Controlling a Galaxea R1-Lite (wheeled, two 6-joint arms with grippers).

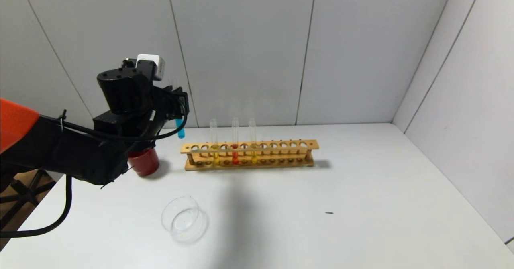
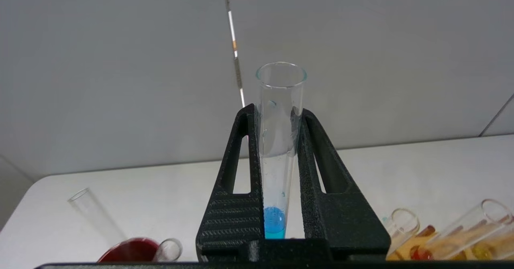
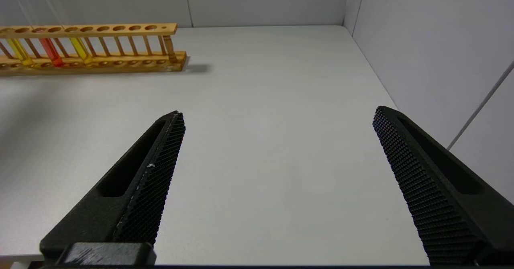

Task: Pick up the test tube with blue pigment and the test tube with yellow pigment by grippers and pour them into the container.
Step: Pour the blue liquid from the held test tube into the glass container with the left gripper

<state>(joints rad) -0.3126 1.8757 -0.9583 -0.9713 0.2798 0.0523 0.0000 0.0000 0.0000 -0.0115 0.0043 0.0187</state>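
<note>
My left gripper [image 1: 176, 100] is shut on the test tube with blue pigment [image 1: 180, 131] and holds it upright in the air, left of the rack's left end and above the table. In the left wrist view the tube [image 2: 277, 148] stands between the gripper [image 2: 277, 112] fingers, blue liquid at its bottom. Two test tubes with yellow pigment [image 1: 215, 150] [image 1: 253, 148] stand in the wooden rack [image 1: 281, 145]. The clear glass container [image 1: 184, 219] sits on the table near the front left. My right gripper [image 3: 277, 118] is open and empty over bare table; it is out of the head view.
A red-orange tube [image 1: 235, 150] stands between the yellow ones in the rack. A dark red cup [image 1: 143, 161] holding empty tubes stands left of the rack, under my left arm. Walls close the back and right. A small dark speck [image 1: 329, 212] lies on the table.
</note>
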